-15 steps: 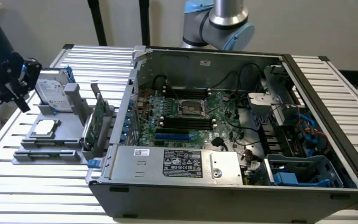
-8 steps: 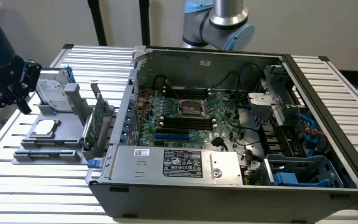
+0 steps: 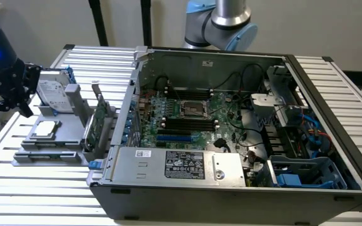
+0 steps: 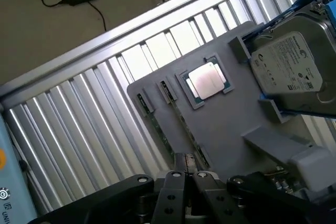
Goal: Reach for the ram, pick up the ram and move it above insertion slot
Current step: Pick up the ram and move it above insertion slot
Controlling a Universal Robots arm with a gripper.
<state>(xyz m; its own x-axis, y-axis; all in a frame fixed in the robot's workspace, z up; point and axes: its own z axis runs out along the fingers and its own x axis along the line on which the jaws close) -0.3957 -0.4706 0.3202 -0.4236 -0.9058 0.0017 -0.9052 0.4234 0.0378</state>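
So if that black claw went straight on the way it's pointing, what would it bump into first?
Most likely the ram, standing on edge in a slot of the gray holder, just ahead of the shut gripper. Depth is unclear, so it might meet the holder itself.

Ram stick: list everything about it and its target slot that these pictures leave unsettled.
- Wrist view: the ram stands edge-on in the grey holder, so its chips are hidden; its near end runs behind the gripper.
- Exterior view: the ram is too small to tell from the holder's ridges.
- Exterior view: several black slots sit on the board; which one is the target cannot be told.
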